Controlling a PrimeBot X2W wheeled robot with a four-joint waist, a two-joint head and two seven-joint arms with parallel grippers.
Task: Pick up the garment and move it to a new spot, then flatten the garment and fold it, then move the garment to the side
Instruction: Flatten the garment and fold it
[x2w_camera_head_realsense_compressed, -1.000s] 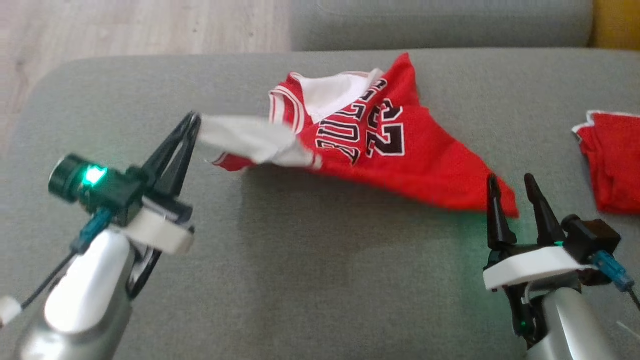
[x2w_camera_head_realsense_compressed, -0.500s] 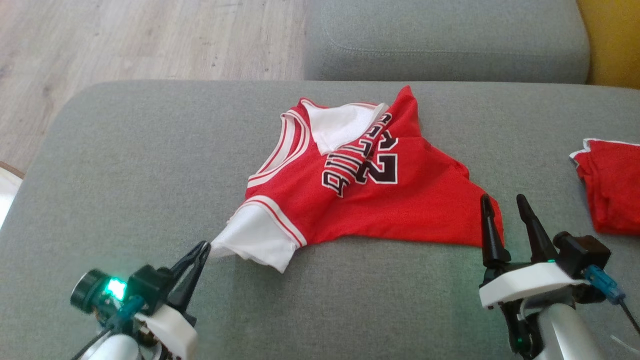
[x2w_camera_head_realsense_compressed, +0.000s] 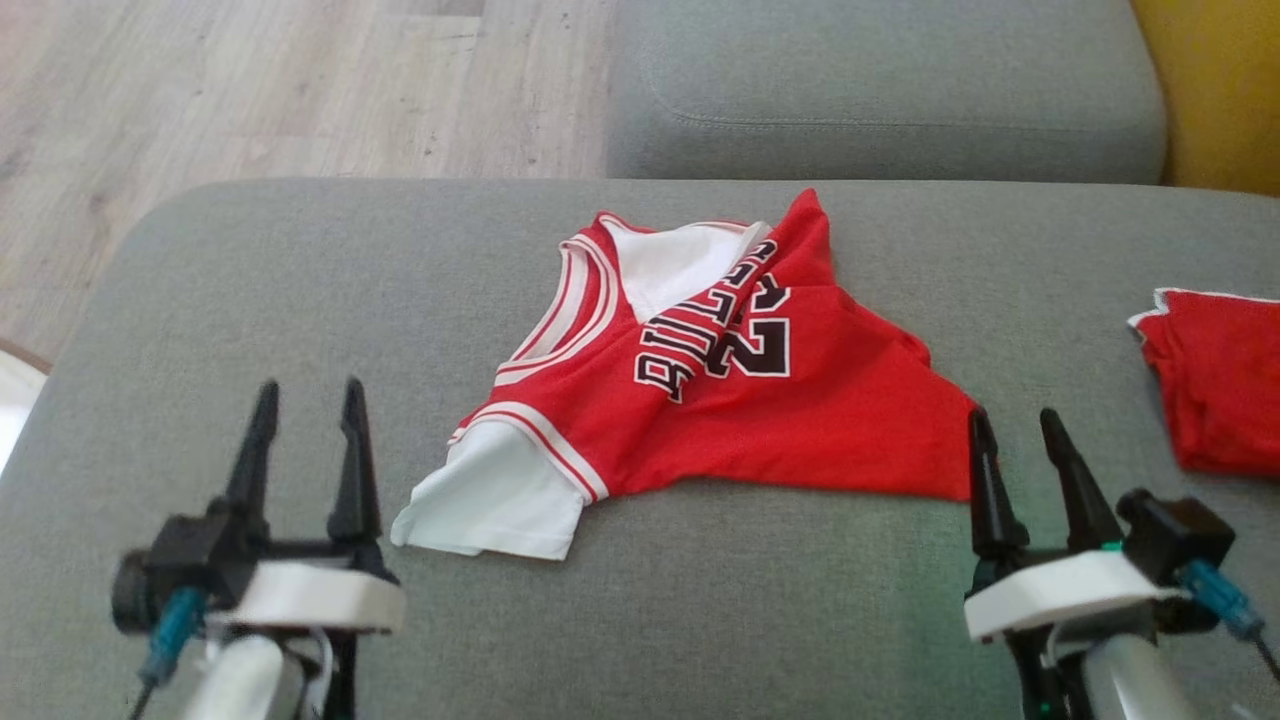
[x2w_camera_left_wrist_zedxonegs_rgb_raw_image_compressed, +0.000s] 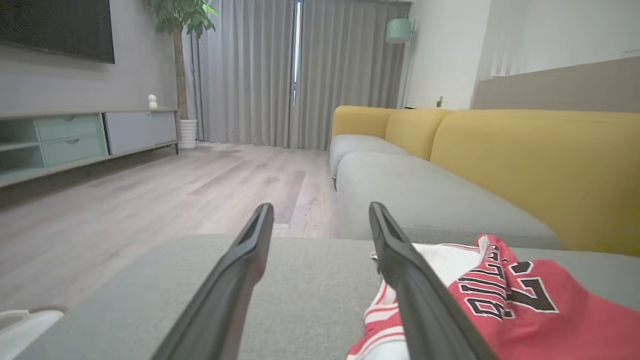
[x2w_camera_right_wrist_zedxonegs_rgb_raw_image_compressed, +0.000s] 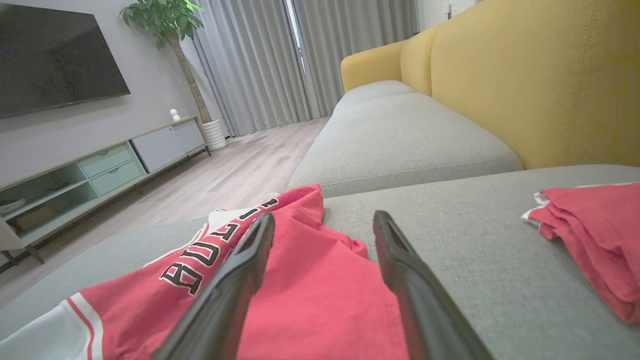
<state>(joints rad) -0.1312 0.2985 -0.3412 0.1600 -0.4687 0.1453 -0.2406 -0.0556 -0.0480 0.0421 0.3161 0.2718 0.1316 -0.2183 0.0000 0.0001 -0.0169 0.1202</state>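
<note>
Far left, a pale wood-plank floor (x2w_camera_head_realsense_compressed: 250, 90) shows beyond the rounded edge of the grey woven sofa cushion (x2w_camera_head_realsense_compressed: 250, 290). At the lower left, the left gripper (x2w_camera_head_realsense_compressed: 310, 387) stands with its two dark tapered fingers spread wide and holds nothing. Its tips are over bare cushion, just beside the jersey's white sleeve (x2w_camera_head_realsense_compressed: 490, 500) but apart from it. In the middle lies the jersey (x2w_camera_head_realsense_compressed: 780, 430), red fabric with white-striped trim and black lettering, creased and spread on the cushion in a rough triangle. The right gripper (x2w_camera_head_realsense_compressed: 1011, 415) is wide open too, and empty. Its left finger is at the jersey's lower right corner, touching or just above, hard to tell. Its other finger is over grey cushion. Further right sits a folded red cloth (x2w_camera_head_realsense_compressed: 1215, 390), well apart, and a smooth yellow backrest (x2w_camera_head_realsense_compressed: 1220, 90) shows in the top corner.
</note>
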